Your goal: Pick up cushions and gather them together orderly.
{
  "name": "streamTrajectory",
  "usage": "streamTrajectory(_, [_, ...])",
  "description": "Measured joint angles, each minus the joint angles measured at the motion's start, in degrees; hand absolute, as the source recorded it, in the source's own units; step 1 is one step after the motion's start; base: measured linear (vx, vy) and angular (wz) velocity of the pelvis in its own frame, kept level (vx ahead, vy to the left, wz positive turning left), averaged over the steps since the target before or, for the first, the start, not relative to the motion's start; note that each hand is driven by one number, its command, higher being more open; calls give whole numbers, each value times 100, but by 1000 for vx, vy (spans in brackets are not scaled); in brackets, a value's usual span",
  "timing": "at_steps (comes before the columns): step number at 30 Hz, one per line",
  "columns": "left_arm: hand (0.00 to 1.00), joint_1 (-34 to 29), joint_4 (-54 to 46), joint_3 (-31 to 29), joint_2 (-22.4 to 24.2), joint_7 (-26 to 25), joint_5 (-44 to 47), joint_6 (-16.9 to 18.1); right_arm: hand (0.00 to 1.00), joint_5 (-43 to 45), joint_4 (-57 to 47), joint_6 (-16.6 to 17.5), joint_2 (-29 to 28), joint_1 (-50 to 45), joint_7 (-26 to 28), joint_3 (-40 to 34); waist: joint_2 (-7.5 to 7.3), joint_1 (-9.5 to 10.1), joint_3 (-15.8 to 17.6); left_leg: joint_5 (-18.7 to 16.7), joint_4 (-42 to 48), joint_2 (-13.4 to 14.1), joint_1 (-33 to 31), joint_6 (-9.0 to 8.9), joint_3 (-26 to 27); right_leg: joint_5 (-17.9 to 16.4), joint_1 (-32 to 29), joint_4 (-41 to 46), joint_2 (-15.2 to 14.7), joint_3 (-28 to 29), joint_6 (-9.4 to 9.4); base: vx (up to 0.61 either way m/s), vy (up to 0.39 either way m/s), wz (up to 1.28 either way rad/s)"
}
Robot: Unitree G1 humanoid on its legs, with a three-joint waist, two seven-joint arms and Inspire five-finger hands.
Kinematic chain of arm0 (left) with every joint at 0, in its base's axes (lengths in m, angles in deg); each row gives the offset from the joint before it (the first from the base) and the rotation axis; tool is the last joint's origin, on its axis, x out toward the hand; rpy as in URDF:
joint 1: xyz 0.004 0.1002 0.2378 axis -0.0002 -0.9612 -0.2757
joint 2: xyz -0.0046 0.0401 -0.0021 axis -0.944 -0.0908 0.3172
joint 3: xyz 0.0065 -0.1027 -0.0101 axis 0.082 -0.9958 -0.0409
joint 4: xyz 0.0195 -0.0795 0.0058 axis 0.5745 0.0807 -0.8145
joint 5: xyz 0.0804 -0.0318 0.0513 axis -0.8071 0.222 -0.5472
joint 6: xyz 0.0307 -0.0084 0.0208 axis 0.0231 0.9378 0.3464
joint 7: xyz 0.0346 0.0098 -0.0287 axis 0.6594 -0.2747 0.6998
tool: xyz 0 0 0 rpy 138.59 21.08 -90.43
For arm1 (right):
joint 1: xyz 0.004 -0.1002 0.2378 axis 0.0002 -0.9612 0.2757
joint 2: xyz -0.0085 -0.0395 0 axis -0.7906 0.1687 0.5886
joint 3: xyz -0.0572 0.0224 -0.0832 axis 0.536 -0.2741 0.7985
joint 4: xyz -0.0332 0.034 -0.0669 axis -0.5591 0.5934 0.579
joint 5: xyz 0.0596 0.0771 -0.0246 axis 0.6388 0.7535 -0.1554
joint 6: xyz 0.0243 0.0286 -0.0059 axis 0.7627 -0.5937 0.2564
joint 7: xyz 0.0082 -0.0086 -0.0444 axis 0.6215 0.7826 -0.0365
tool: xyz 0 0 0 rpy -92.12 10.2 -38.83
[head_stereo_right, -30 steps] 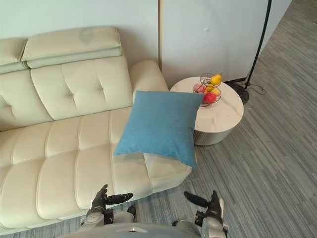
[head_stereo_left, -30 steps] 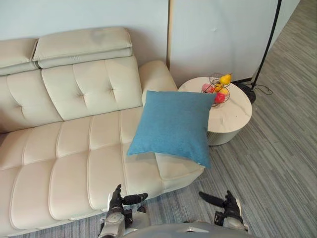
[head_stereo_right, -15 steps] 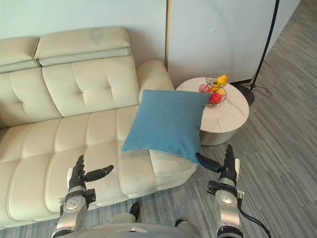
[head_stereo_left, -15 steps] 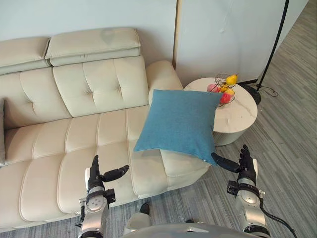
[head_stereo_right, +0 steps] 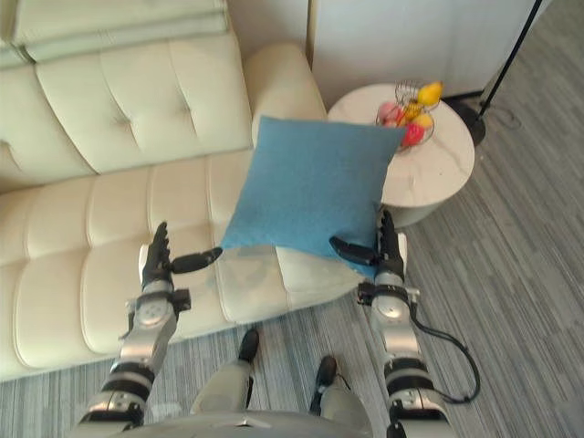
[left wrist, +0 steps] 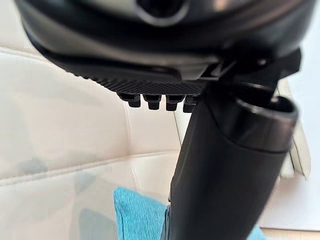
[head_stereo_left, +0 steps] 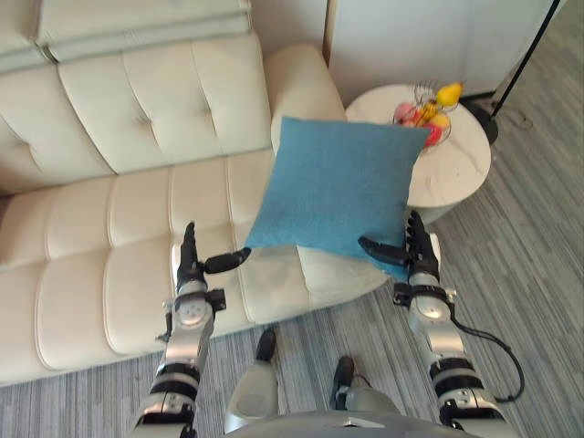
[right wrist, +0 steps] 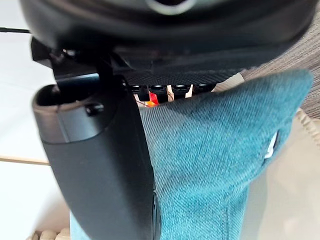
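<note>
Here the blue cushion (head_stereo_left: 338, 187) stands tilted on the right end of the cream sofa (head_stereo_left: 119, 210), leaning back on the armrest, beside the round side table (head_stereo_left: 467, 169) with a fruit basket (head_stereo_left: 427, 102). The left hand (head_stereo_left: 190, 263) is by its lower left corner and the right hand (head_stereo_left: 418, 252) at its lower right corner. Both have straight fingers and thumbs pointing inward, and they grasp nothing. I think they stand on both sides so they can press the soft cushion between them and lift it.

Bright, even light fills the room and gives the cream sofa (head_stereo_left: 109, 274) a soft sheen. The blue cushion (head_stereo_left: 338, 187) casts only a faint shadow on the seat beneath it.
</note>
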Motion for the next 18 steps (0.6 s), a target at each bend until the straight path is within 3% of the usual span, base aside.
streamTrajectory(4, [100,855,70,390,-188,-106,173,-4,100,80,220,-11,-9,814,-154,223,-87,48,419,0,255,21,-507,0,136,109,-563,168,13,183,-39,-92,29,-20])
streamTrajectory(10, [100,2134,548,597,-400,-283,338,-21,100,518,254,-15,-31,1557,-482,236,-102,55,842,-2,612,81,-1069,-1,351,155,-1285,587,30,455,-63,-100,9,-24])
streamTrajectory(11, [100,2348,554,598,-402,-318,403,-25,0,630,253,-15,-33,1677,-529,273,-101,53,916,-3,689,100,-1167,-2,382,161,-1414,680,40,500,-71,-91,-21,-24])
streamTrajectory(13, [100,2718,559,690,-414,-373,424,-24,0,684,245,-15,-100,1883,-606,297,-100,51,1058,-16,805,164,-1306,-14,447,197,-1582,761,62,576,-104,-100,-19,-26])
streamTrajectory(14, [0,2963,579,834,-438,-391,455,-24,0,722,208,-12,-155,2015,-686,321,-100,50,1121,-33,901,201,-1455,-27,485,245,-1726,790,106,607,-122,-91,-10,-20])
streamTrajectory(18, [0,3363,689,1091,-401,-375,523,-27,0,899,-8,0,-244,2157,-795,392,-110,44,1215,-33,1013,295,-1701,-51,518,301,-1990,871,191,651,-161,-88,-50,-13])
